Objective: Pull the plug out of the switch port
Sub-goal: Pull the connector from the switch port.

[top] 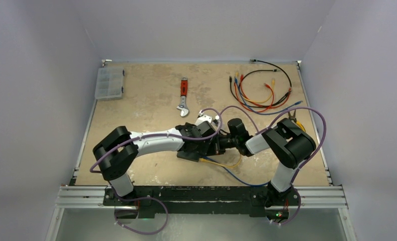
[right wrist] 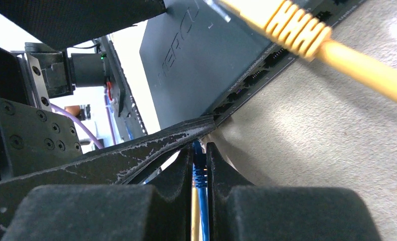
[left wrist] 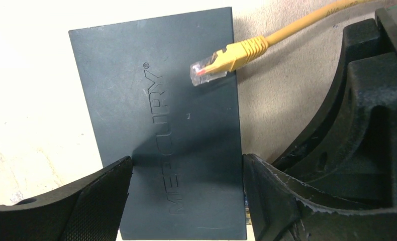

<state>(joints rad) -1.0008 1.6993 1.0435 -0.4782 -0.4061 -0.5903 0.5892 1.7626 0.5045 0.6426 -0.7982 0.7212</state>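
Observation:
The switch is a flat matte black box marked MERCURY, with its port row along one edge. My left gripper is closing across its width, one finger on each long side. In the top view both grippers meet at mid-table and hide most of the switch. My right gripper is shut on a blue plug at the port edge. The plug's tip is hidden behind the left finger. A yellow plug lies loose on top of the switch, out of any port.
A red-handled wrench lies behind the grippers. A clear compartment box sits at the far left corner. A bundle of coloured cables lies at the far right. Blue and yellow cables trail toward the near edge.

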